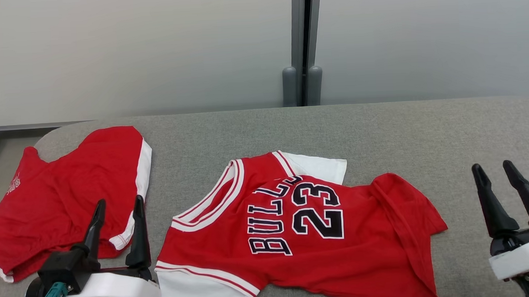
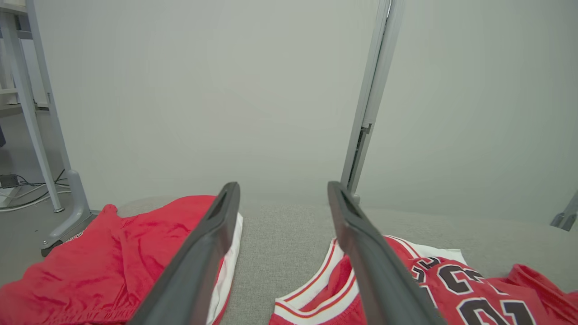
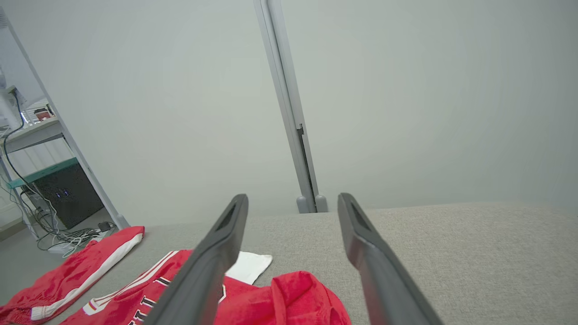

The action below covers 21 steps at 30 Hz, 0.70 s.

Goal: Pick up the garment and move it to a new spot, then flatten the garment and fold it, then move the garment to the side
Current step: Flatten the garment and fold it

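Note:
The garment, a red jersey (image 1: pixel 304 236) with white sleeves and "BULLS 23" on it, lies partly rumpled in the middle of the grey table (image 1: pixel 380 130), collar toward the left; its right edge is folded over. It also appears in the left wrist view as the jersey (image 2: pixel 451 289) and in the right wrist view as the jersey (image 3: pixel 271 298). My left gripper (image 1: pixel 119 208) stands open at the lower left, just left of the collar, holding nothing. Open and empty too, my right gripper (image 1: pixel 493 169) is at the lower right, apart from the cloth.
Red shorts (image 1: pixel 61 202) with white trim lie at the table's left end, partly over the edge, beside my left gripper. A pale partition with a grey post (image 1: pixel 303 44) stands behind the table. A desk and cables (image 3: pixel 58 225) are off to the left.

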Motion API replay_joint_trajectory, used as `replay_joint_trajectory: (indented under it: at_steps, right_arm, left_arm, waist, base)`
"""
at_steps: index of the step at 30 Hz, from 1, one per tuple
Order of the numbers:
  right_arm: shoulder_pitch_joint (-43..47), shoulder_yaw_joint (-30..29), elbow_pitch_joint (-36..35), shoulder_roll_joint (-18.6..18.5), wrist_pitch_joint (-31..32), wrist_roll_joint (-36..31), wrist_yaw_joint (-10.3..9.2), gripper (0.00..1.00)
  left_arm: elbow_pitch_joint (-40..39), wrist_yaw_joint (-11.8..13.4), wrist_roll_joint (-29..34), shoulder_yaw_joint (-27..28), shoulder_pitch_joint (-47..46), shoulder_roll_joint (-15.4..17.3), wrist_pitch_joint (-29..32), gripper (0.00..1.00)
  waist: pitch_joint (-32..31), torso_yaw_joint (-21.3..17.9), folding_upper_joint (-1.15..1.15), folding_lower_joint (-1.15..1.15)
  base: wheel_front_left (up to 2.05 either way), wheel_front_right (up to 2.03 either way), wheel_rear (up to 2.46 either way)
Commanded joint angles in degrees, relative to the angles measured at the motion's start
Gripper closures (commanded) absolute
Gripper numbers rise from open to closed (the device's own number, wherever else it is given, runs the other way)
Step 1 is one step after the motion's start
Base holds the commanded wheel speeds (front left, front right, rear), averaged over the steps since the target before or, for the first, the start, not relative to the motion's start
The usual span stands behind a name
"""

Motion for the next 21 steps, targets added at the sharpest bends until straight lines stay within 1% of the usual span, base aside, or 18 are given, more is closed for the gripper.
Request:
replay_joint_trajectory:
  at_steps: [1, 6, 9, 11, 14, 21]
  right_arm:
    - [-0.3, -0.3, 0.3, 0.6, -0.6, -1.0, 0.01, 0.0]
    - [0.3, -2.9, 2.3, 7.2, -2.7, -8.4, 0.01, 0.0]
    - [1.5, -3.8, 4.0, 10.1, -2.9, -10.0, 0.01, 0.0]
    - [1.8, -3.9, 5.5, 10.4, -3.0, -11.4, 0.01, 0.0]
    - [1.4, -3.8, 6.8, 11.4, -3.2, -11.6, 0.02, 0.0]
    - [0.4, -3.4, 7.9, 10.4, -3.2, -11.9, 0.01, 0.0]
  left_arm:
    - [-0.3, 0.3, 0.0, 0.2, -0.2, 0.2, -0.2, 0.0]
    - [0.3, 0.5, -0.3, 0.1, 1.7, -0.5, -0.4, 0.0]
    - [1.4, 0.2, -0.7, -0.3, 2.5, -1.4, -0.7, 0.0]
    - [2.3, 0.0, -0.8, -0.6, 3.2, -1.8, -0.8, 0.0]
    - [3.0, -0.5, -0.7, -0.8, 3.2, -1.8, -1.0, 0.0]
    - [3.1, -0.6, -0.1, -0.8, 2.3, -1.8, -1.1, 0.0]
  waist:
    - [-0.1, 0.0, 0.0, 0.0]
    - [-0.3, -0.2, 0.0, 0.0]
    - [-0.3, -0.3, 0.0, 0.0]
    - [-0.2, -0.5, 0.0, 0.0]
    - [0.0, -0.6, 0.0, 0.0]
    - [-0.1, -0.3, 0.0, 0.0]
  base:
    - [0.0, 0.0, 0.0]
    - [0.0, 0.0, 0.0]
    - [0.0, 0.0, 0.0]
    - [0.0, 0.0, 0.0]
    - [0.0, 0.0, 0.0]
    - [0.0, 0.0, 0.0]
